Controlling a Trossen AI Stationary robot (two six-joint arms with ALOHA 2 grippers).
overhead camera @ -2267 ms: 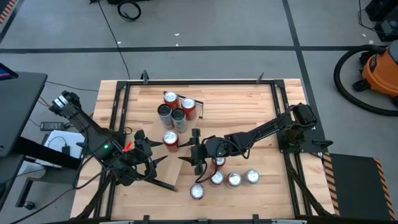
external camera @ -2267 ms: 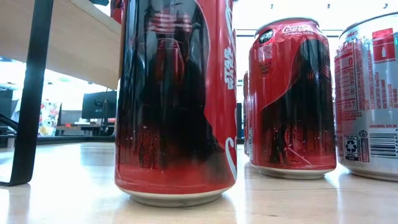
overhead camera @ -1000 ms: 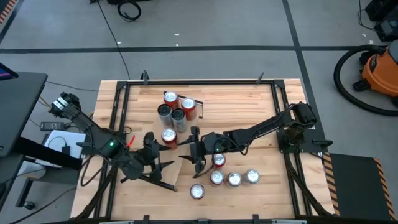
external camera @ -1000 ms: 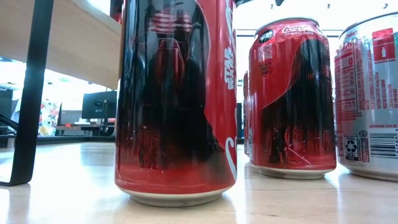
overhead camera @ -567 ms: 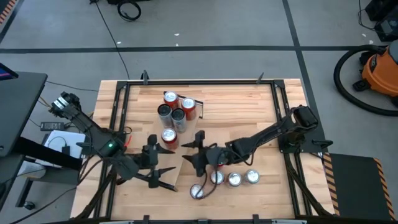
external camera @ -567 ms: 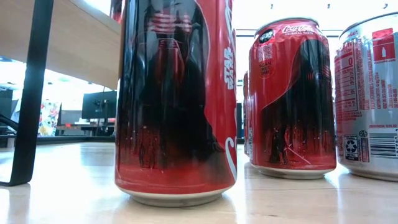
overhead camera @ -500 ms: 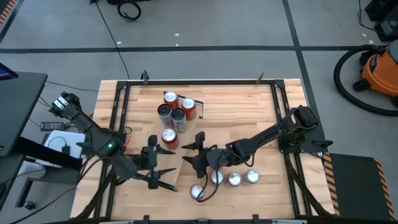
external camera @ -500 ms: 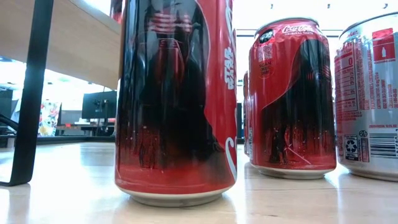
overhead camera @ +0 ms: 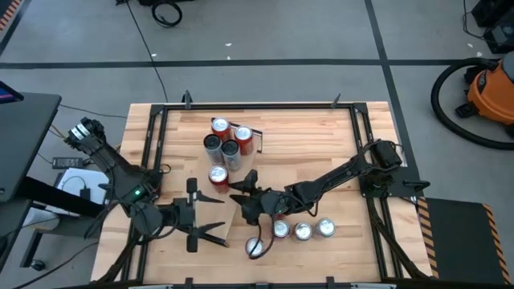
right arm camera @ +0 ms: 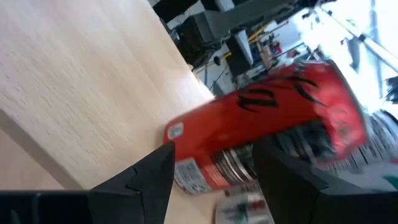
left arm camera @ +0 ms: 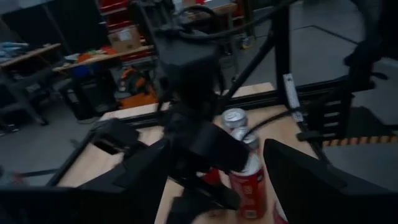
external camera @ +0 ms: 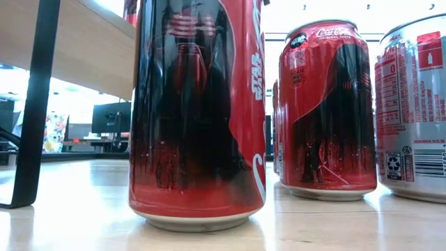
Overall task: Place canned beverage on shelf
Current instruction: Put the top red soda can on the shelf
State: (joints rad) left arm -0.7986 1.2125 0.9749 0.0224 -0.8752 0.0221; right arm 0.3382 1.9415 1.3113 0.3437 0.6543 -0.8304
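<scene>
Red can, entry one: how is it recorded? (Clerk)

Listed as a red drink can [right arm camera: 267,124] with black markings and a white printed panel near its base. It is seen tilted well off upright in the right wrist view, just beside the long edge of the shelf [right arm camera: 74,68]. (Checker)

And the shelf? (Clerk)

Entered as a pale wood plank, raised on a thin dark end bar [external camera: 31,104]. It is placed near the middle of the table [overhead camera: 361,160]. A cluster of five cans [overhead camera: 225,146] is grouped at its far end, and bare plank is shown toward the front. (Checker)

Edges and room, left to right? (Clerk)

Bare tabletop is noted around the left gripper [overhead camera: 199,215], inside the black frame rail. Right of the shelf, a single can [overhead camera: 255,247] is set near the front edge. A row of three cans [overhead camera: 303,231] is lined up just beyond it. Open wood is left between that row and the right rail. Off the table, at far right, an orange vacuum [overhead camera: 490,88] is logged on the floor. (Checker)

Claws? (Clerk)

The left gripper is held wide, with nothing gripped or touched, at the left front of the table. The right gripper [overhead camera: 247,201] is held raised by the shelf's right side. Its fingers [right arm camera: 149,177] are partway open toward the red can, which is just beyond them, not gripped. (Checker)
</scene>
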